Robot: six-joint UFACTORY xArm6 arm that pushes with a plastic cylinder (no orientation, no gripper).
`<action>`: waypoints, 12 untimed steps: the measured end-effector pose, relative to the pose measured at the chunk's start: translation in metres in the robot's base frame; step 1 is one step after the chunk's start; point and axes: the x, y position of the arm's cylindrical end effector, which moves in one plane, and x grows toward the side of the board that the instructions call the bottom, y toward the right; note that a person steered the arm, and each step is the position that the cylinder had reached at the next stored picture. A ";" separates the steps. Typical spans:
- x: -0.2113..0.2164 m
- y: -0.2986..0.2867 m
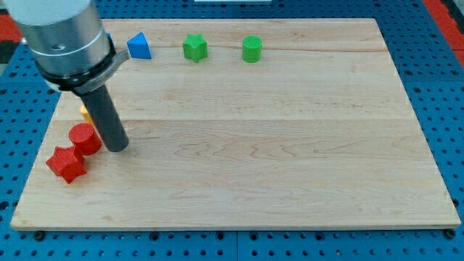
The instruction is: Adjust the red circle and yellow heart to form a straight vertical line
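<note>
Resting on the wooden board [290, 159] at the view's left, my tip [117, 147], the bare lower end of a straight dark rod with no jaws to open or close and holding nothing, sitting just to the right of the red circle [84, 138], so close that contact or a thin gap cannot be told apart. Lying just below and left of that circle, near the board's left edge, the red star [67, 164], seeming to touch the circle or nearly so. Peeking out from behind the rod, just above the red circle, only a small sliver of a yellow-orange block [85, 113], most of it hidden by the rod and the grey arm housing [61, 36]; too little showing to confirm a heart shape, though likely the yellow heart. Filling the view's top left corner, that housing, cut off by the frame's edge and covering part of the board's corner. Sitting along the view's top edge of the board, well apart from my tip, a blue triangular block [138, 46], partly tucked against the housing, then a green star [194, 48] and a green rounded block [251, 49], its exact shape hard to make out. Showing around the board, a blue pegboard surface [435, 43].
</note>
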 end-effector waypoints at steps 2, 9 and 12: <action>0.000 -0.009; -0.104 0.033; -0.067 -0.029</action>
